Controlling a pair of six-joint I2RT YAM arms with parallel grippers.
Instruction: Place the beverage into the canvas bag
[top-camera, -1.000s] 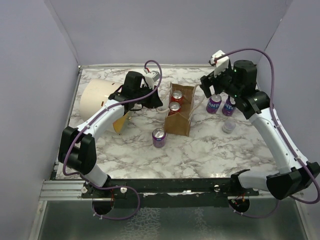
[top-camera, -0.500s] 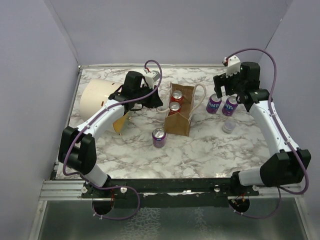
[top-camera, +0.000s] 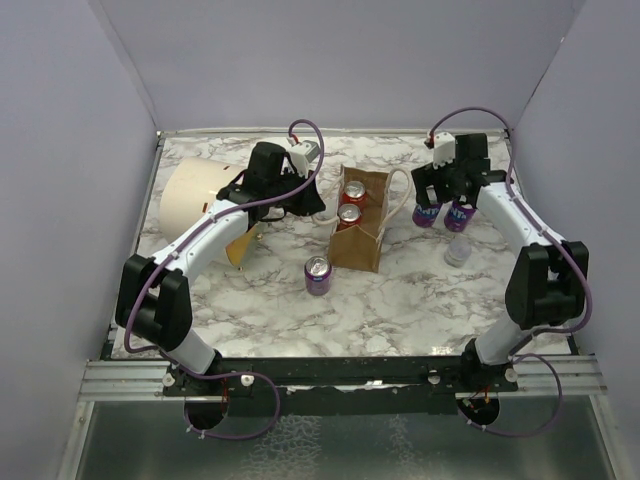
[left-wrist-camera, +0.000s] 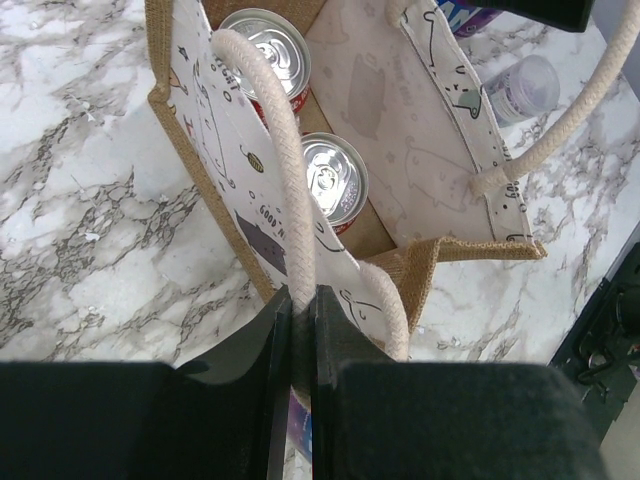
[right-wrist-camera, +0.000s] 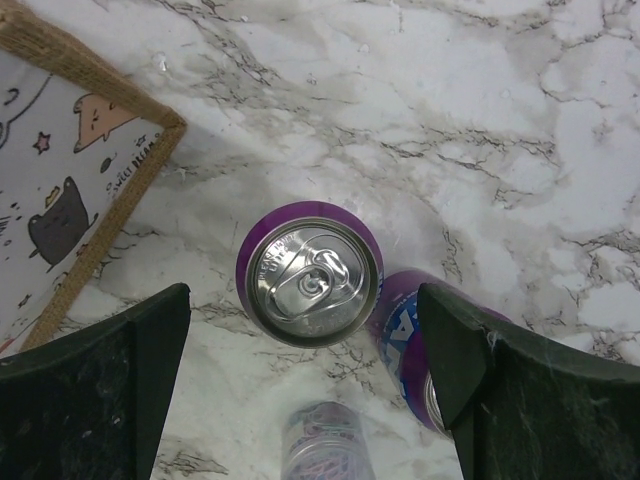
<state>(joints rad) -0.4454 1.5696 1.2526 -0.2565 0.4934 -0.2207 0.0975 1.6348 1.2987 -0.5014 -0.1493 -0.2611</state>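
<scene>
Overhead, the right arm stretches to the far right corner of the counter (top-camera: 420, 300), wrist bent down. The right gripper (right-wrist-camera: 303, 295) hangs released, its jaws spread wide on either side of an upright purple beverage can (right-wrist-camera: 310, 272) without touching it. Room is tight: the canvas bag (top-camera: 360, 235) stands just left of that can, a second purple can (right-wrist-camera: 410, 340) sits right against it, and a small clear cup (right-wrist-camera: 325, 440) is near. The left arm reaches across to the bag's left side, where the left gripper (left-wrist-camera: 297, 300) is clenched on the cream rope handle (left-wrist-camera: 285, 150). Two red cans (left-wrist-camera: 333, 180) stand inside the bag. A third purple can (top-camera: 318, 273) stands at its front corner.
</scene>
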